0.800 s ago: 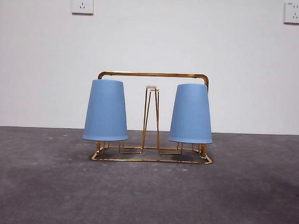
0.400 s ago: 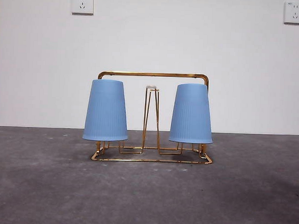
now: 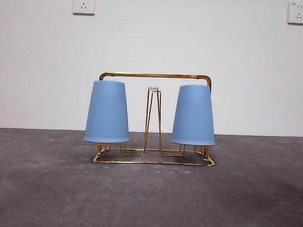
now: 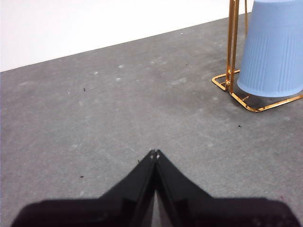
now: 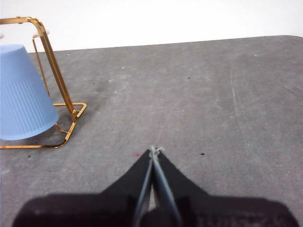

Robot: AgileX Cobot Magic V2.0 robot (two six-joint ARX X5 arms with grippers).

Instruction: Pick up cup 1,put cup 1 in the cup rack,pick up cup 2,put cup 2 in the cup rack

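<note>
Two blue cups sit upside down at either end of the cup rack, while left claw and right claw rest pinched together, empty, well apart from it.

No text, label, brand or number can be read anywhere. The two white wall sockets at the upper corners of the front view carry marks too small to make out.

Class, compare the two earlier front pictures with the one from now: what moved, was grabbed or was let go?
Nothing visibly changed. Both blue cups, the left cup and the right cup, sit upside down on the gold rack, and no arm shows in the front view.
</note>
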